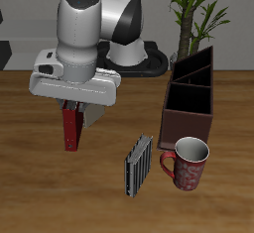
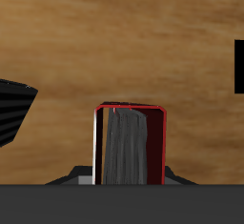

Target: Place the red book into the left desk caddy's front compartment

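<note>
My gripper [image 1: 75, 108] is shut on the red book [image 1: 70, 130] and holds it upright, above the wooden table. In the wrist view the red book [image 2: 131, 144] shows end-on between the jaws, red cover around greyish page edges, with my gripper [image 2: 129, 175] around it. The left desk caddy [image 1: 190, 100], a long dark brown box with dividers, stands well to the side of the book, reaching from mid-table toward the back. No part of the caddy [image 2: 238, 66] shows in the wrist view.
A black-and-white striped book [image 1: 139, 165] stands near the table's front edge, also in the wrist view [image 2: 13, 109]. A red patterned mug [image 1: 189, 164] stands beside it, just in front of the caddy. A potted plant [image 1: 198, 9] is behind the caddy.
</note>
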